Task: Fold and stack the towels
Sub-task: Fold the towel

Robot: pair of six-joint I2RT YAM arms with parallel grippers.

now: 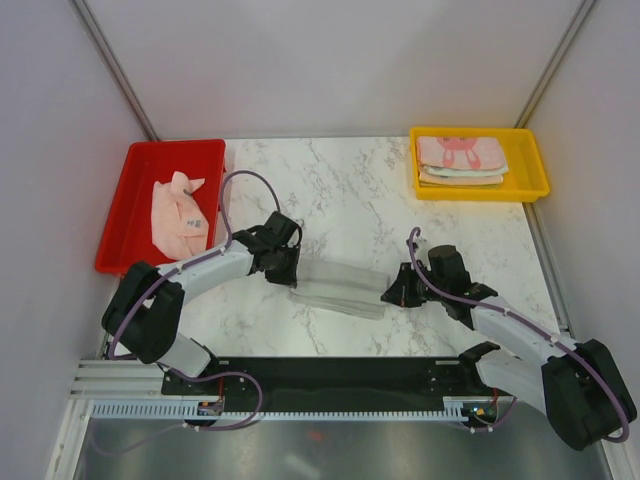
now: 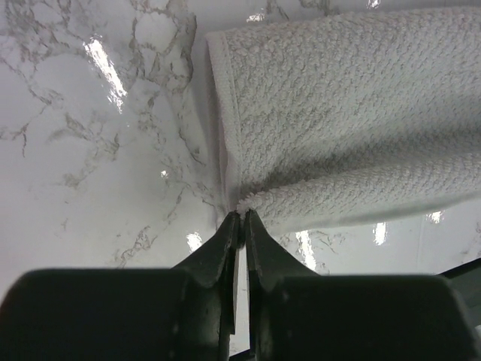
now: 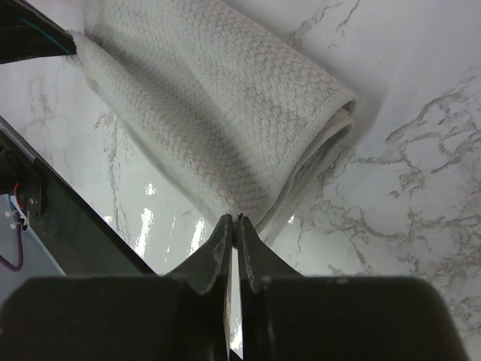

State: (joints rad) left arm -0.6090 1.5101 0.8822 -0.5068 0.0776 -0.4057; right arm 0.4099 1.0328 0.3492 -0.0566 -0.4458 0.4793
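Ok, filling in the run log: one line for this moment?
towel: folded, mid-table | left gripper: pinching corner | right gripper: shut at edge

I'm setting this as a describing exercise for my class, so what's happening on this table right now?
Two robot arms are working on a pale towel on the marble table. The left gripper pinches one corner, and the right gripper is closed at the opposite end. The towel, already doubled over, stretches between them. A crumpled pink towel waits in the red tray, and folded towels are stacked in the yellow tray.
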